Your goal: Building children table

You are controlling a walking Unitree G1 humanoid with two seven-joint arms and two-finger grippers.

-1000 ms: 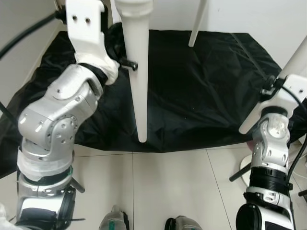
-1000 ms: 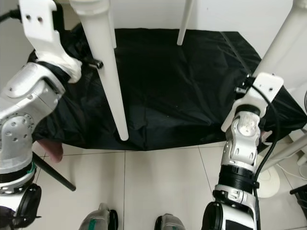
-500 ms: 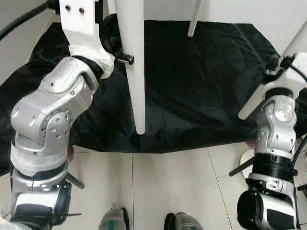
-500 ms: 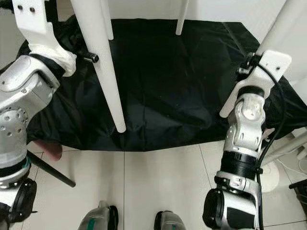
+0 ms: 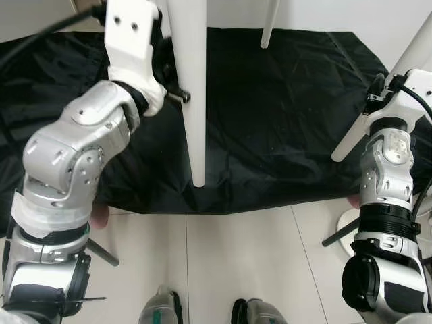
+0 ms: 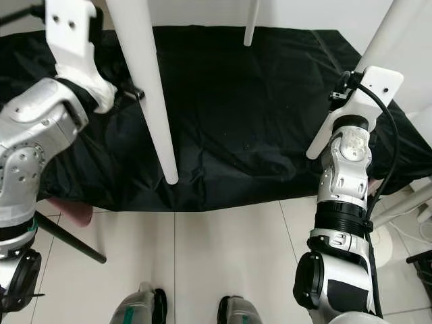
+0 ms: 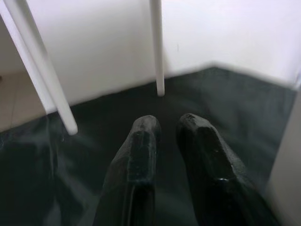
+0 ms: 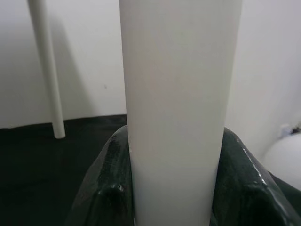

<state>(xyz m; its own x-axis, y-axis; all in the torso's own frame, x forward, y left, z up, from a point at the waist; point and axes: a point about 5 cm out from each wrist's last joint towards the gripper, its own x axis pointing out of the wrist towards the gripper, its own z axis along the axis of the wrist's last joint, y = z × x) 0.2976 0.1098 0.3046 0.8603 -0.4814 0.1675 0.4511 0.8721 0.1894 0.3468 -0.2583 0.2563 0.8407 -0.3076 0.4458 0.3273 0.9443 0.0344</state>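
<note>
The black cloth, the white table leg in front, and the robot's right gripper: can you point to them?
black cloth (image 5: 270, 128): left eye view, bare middle of the sheet.
white table leg (image 5: 192, 115): left eye view, mid-shaft.
right gripper (image 8: 171, 197): right wrist view, between fingers clamping another leg.

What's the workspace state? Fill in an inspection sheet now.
Surface: black sheet over pale tiled floor.
Job's things: white table legs standing on the sheet; near leg, far leg, right leg.
Clutter: nothing seen.
Grippers: right claw clamps the right leg; left claw beside the near leg, fingers nearly together, holding nothing.
Cables: black cable along the right arm.
Surroundings: white wall; tripod foot.
</note>
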